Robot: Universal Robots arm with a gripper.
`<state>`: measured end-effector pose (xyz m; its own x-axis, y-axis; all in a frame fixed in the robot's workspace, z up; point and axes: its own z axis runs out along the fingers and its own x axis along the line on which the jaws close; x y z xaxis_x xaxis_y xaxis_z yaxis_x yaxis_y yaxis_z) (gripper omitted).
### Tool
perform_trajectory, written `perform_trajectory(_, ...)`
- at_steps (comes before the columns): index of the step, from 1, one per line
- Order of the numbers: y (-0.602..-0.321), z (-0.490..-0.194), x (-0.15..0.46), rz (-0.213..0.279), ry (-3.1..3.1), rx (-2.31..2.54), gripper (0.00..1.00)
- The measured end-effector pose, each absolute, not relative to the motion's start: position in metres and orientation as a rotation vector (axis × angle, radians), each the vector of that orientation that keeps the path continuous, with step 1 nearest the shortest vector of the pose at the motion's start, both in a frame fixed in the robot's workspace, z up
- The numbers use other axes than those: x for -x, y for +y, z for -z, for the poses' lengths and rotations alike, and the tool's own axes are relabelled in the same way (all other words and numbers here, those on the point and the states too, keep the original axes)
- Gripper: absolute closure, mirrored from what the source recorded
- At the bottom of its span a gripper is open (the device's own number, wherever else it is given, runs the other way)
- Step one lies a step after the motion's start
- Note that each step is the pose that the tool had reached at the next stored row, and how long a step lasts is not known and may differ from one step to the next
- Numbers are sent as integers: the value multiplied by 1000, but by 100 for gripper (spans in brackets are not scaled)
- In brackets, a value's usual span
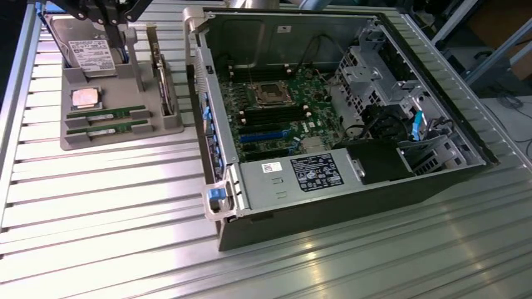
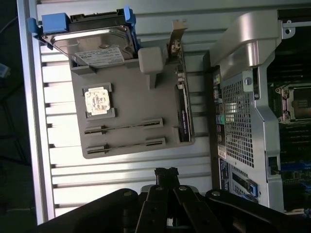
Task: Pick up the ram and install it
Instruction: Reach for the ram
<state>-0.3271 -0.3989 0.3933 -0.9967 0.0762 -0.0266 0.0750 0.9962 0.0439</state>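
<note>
Two ram sticks stand on edge in the slots of a grey holder tray (image 1: 158, 128) at the exterior view's left. One ram stick (image 1: 99, 115) (image 2: 124, 127) is the farther one and the other (image 1: 106, 129) (image 2: 127, 144) is the nearer. Both are thin green boards with white stickers. My gripper (image 1: 112, 22) (image 2: 166, 173) hangs high over the tray's far end, above the hard drive, well off the ram. Its black fingers (image 2: 160, 173) are shut together with nothing between them.
The tray also holds a hard drive (image 1: 90, 55) with blue rails, a square processor chip (image 1: 86, 98) and an upright expansion card (image 1: 166, 81). An open computer case (image 1: 332, 106) lies beside it, its motherboard (image 1: 275, 115) and power supply (image 1: 308, 173) exposed. Ribbed metal tabletop (image 1: 99, 199) lies nearer.
</note>
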Motion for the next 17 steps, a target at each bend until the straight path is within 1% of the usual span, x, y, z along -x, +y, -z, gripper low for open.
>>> perform_trajectory(17,-399,-393,351,-67,3110,-118,89)
